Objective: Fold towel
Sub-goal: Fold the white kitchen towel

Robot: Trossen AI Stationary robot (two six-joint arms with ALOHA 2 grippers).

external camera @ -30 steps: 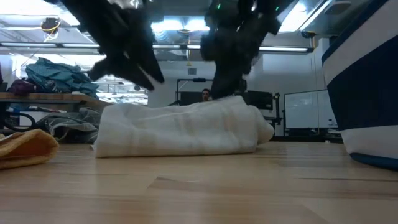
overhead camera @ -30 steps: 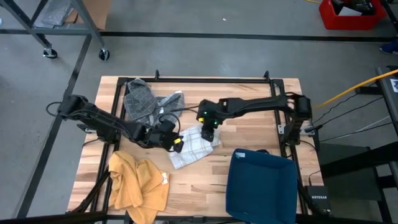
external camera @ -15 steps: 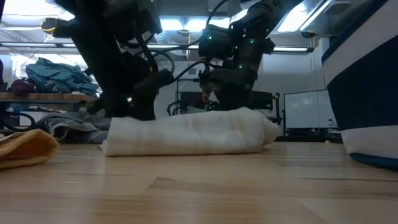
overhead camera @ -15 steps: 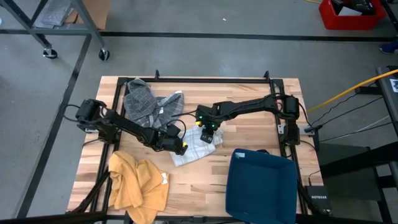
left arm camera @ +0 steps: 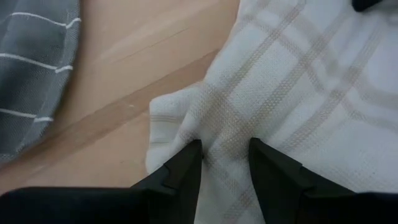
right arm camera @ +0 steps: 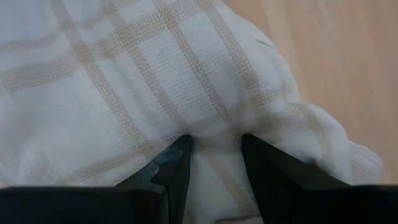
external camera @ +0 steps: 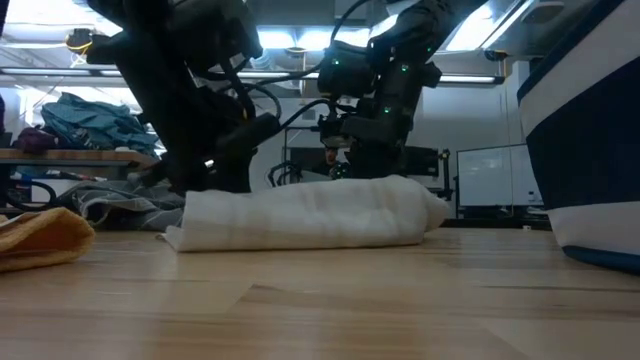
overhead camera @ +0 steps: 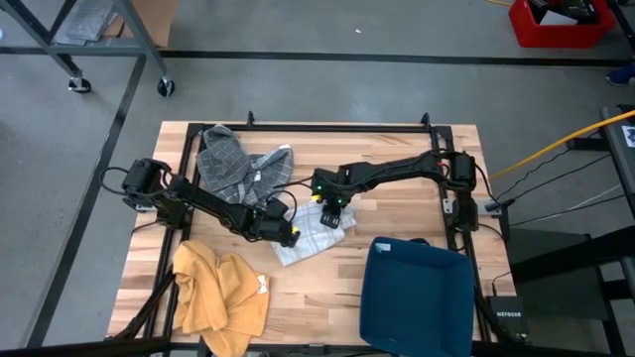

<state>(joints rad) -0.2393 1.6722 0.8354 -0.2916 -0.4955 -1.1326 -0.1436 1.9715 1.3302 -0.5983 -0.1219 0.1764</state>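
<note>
A white towel with beige checks (overhead camera: 316, 238) lies bunched in the middle of the table; in the low view the towel (external camera: 310, 212) is a low roll resting on the wood. My left gripper (overhead camera: 288, 234) is down on its left end, part open on the cloth. My right gripper (overhead camera: 333, 209) is down on its far right part, also part open on cloth. Both arms reach in from the table's sides, and their fingers point steeply down. My left gripper holds its two fingers part open over the cloth, close to the towel's left corner, coming from above and slanting. Creases run into the gap. The towel lies on the table below it. My right gripper holds its two fingers part open over the cloth, near the towel's far right edge, from above. The towel rests on the table there too.
A grey checked towel (overhead camera: 234, 164) lies crumpled at the far left, close behind my left arm. A yellow towel (overhead camera: 218, 293) lies at the near left. A blue bin (overhead camera: 417, 297) stands at the near right, right of the white towel.
Both grippers have gone down onto the towel, tipping more steeply. The towel, which stood higher and puffier, has sunk into a flatter roll, and its left end has drawn in a little.
</note>
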